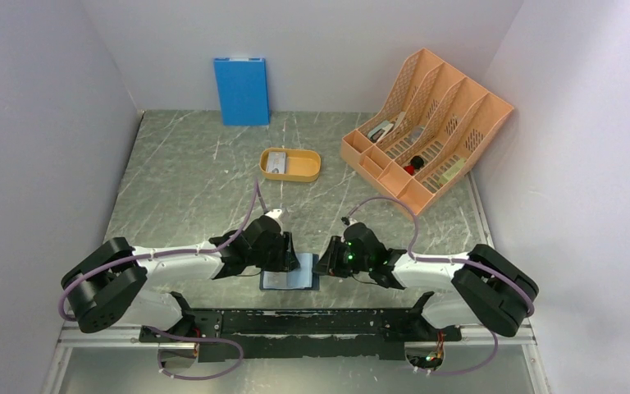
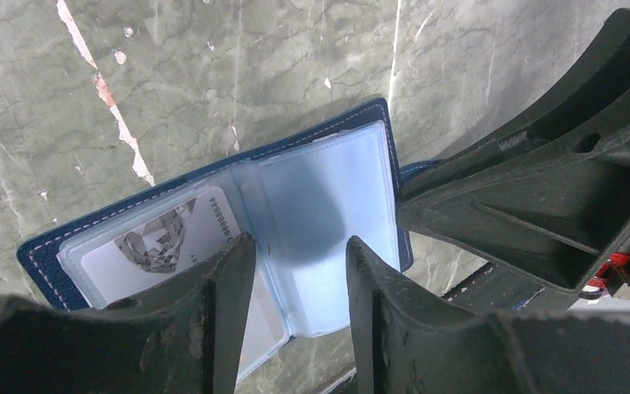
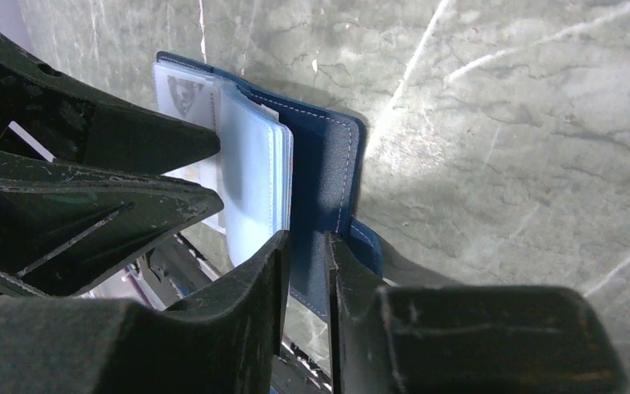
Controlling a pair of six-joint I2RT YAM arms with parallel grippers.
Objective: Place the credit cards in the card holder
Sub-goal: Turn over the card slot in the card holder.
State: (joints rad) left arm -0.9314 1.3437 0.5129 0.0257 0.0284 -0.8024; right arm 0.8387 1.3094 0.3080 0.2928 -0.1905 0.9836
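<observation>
The card holder (image 1: 289,281) lies open on the table near the front edge, between my two grippers. Its navy cover (image 3: 328,164) frames pale clear pockets (image 2: 328,189). One grey-silver credit card (image 2: 156,246) sits inside the left pocket. My left gripper (image 2: 299,242) hovers open over the pockets with nothing between its fingers. My right gripper (image 3: 306,236) straddles the right edge of the navy cover, its jaws a narrow gap apart around the flap. Another grey card (image 1: 276,162) lies in the orange tray.
The shallow orange oval tray (image 1: 312,168) stands mid-table. An orange file organizer (image 1: 426,131) with small items fills the back right, and a blue flat panel (image 1: 242,90) leans on the back wall. The arms' black base rail (image 1: 312,320) runs just in front of the wallet.
</observation>
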